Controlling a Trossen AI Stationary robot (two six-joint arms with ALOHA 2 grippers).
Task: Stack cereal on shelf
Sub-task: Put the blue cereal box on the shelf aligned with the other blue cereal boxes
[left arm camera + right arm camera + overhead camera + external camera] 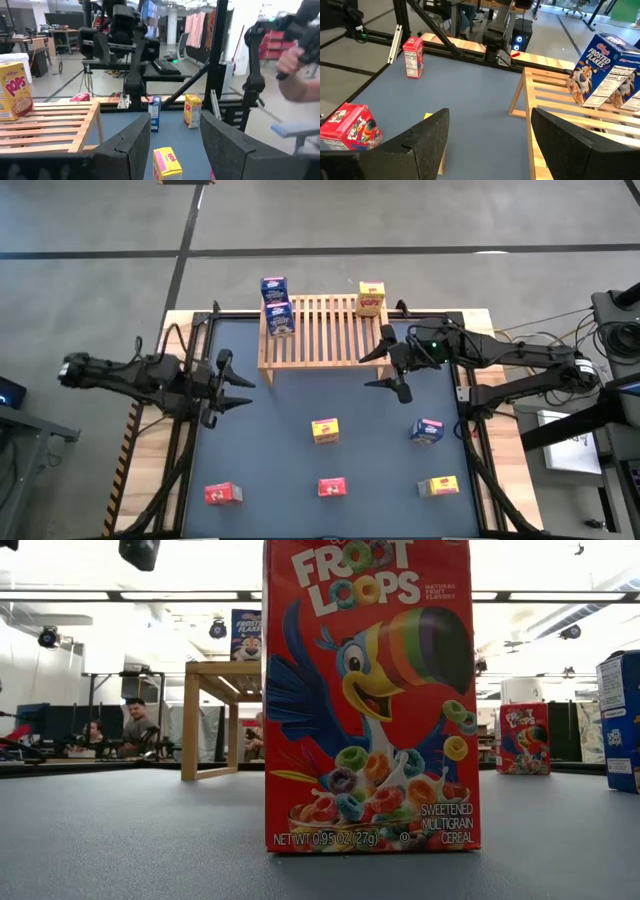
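**Three boxes on the rack, six on the mat**

Eight cereal boxes can be counted from above. Three stand on the wooden slatted shelf (318,330): two blue boxes close together at its far left corner, one (274,287) behind the other (280,317), and a yellow box (371,298) at its far right corner. Five more sit on the table mat nearer the camera: a yellow box (325,430) in the middle, a blue box (427,431) to its right, a red box (223,494) at the near left, a red box (332,487) at the near centre, and a yellow box (438,486) at the near right. A sixth, red, stands at the mat's far right, hidden from above by the right arm. That makes three blue, three yellow and three red in sight.

The left gripper (238,385) hovers above the mat left of the shelf, its fingers parted and holding nothing. The right gripper (388,370) hangs just off the shelf's near right corner, its fingers spread with nothing between them.

The mat (290,460) is dark blue-grey and lies on a light wooden tabletop (150,480), with black frame struts running along both sides. Grey concrete floor surrounds the table. In the low view a red box fills the foreground, and people (135,725) sit at desks in the workshop behind.
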